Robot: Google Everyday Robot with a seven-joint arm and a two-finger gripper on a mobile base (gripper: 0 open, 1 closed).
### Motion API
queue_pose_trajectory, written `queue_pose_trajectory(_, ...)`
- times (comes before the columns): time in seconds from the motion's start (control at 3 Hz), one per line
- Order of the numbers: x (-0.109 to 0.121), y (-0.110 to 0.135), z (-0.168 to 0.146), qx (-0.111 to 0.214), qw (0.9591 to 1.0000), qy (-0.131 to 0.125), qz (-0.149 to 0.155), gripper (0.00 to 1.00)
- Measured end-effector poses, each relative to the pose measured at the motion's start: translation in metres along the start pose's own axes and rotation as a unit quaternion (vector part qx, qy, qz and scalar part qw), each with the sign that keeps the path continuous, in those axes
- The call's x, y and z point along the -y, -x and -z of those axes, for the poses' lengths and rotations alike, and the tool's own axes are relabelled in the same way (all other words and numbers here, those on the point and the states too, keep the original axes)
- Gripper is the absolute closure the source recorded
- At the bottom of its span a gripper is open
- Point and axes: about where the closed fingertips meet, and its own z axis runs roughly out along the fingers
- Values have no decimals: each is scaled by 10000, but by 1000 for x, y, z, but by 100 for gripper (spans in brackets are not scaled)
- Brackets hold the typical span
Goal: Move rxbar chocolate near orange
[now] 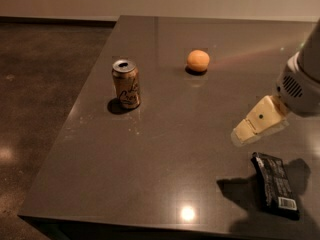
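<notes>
The rxbar chocolate [275, 185] is a flat black wrapper with a white barcode patch at its near end. It lies on the dark table near the front right corner. The orange [198, 60] sits on the table at the back centre, far from the bar. My gripper [245, 133] comes in from the right edge, its pale fingers pointing down and left, held above the table just up and left of the bar. It holds nothing.
A tan drink can [126, 84] stands upright at the table's left-centre. The table's left edge [70, 119] and front edge drop to a brown floor.
</notes>
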Motion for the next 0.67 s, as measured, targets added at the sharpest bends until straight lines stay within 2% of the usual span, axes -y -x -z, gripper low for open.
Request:
queue_pose_trajectory(0.33, -3, -13, -15, -44, 9984, 99, -548, 0)
queue_pose_trajectory(0.67, -7, -24, -30, -228, 9956, 14, -914, 0)
